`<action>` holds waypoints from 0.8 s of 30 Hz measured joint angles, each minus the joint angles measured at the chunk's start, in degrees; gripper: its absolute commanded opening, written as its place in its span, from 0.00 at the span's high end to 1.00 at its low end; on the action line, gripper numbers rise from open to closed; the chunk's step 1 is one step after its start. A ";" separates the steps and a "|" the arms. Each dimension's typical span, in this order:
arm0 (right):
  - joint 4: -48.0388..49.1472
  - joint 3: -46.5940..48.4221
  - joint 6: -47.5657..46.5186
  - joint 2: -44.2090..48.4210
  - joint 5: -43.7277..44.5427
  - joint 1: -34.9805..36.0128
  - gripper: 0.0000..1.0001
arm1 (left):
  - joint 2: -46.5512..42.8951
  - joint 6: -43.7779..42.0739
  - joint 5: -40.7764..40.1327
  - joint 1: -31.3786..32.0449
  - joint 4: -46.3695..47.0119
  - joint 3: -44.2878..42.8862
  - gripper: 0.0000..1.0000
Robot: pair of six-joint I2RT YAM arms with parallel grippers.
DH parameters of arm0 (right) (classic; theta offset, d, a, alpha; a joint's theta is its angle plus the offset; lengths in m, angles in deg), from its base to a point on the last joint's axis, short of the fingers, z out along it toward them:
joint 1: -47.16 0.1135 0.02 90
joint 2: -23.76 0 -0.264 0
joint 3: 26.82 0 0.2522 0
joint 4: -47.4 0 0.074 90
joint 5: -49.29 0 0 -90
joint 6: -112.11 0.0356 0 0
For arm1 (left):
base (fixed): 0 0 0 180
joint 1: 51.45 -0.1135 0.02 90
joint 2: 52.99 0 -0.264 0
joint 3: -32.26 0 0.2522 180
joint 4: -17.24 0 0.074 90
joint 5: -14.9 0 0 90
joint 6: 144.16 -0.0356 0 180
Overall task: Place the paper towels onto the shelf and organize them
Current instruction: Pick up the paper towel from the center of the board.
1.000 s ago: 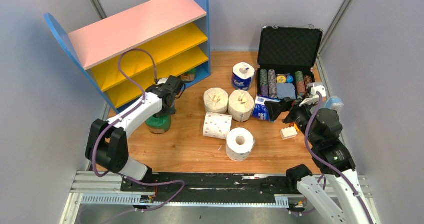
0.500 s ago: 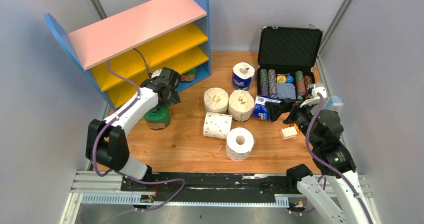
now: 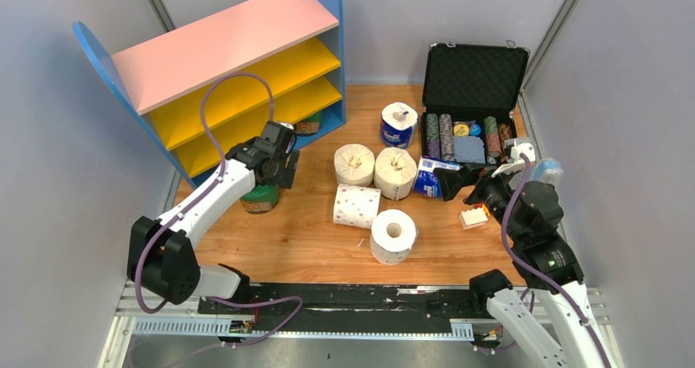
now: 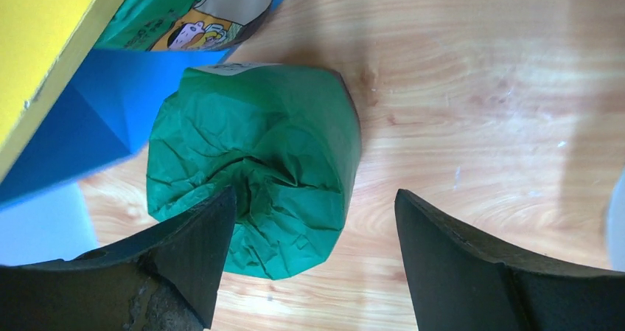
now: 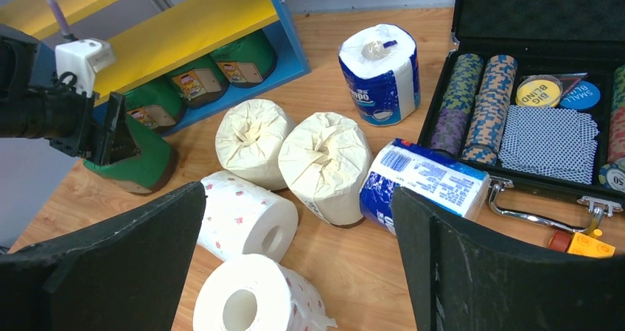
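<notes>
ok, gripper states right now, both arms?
Left gripper: open, above the green roll.
Right gripper: open, holding nothing.

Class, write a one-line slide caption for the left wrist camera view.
Open left gripper poised over a green-wrapped paper roll standing on the wooden table beside the shelf's blue side panel.

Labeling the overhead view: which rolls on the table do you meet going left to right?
Green roll → wrapped roll and dotted lying roll → standing white roll and second wrapped roll → upright blue-white roll → lying blue-white roll.
</notes>
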 measured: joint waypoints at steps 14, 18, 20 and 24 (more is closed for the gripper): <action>0.63 -0.22 0.00 0.09 -0.94 0.00 0.00 | 4.07 -11.93 -6.67 4.66 0.61 2.36 0.31; 0.61 -0.22 0.00 0.20 -0.98 0.00 0.00 | 4.90 -11.34 -9.20 4.66 0.35 2.45 0.36; 0.63 -0.22 0.00 0.55 -0.98 0.00 0.00 | 5.57 -10.97 -9.88 4.66 0.35 2.43 0.40; 0.63 -0.22 0.00 1.40 -1.01 0.00 0.00 | 6.97 -10.21 -11.28 4.68 0.31 2.45 0.47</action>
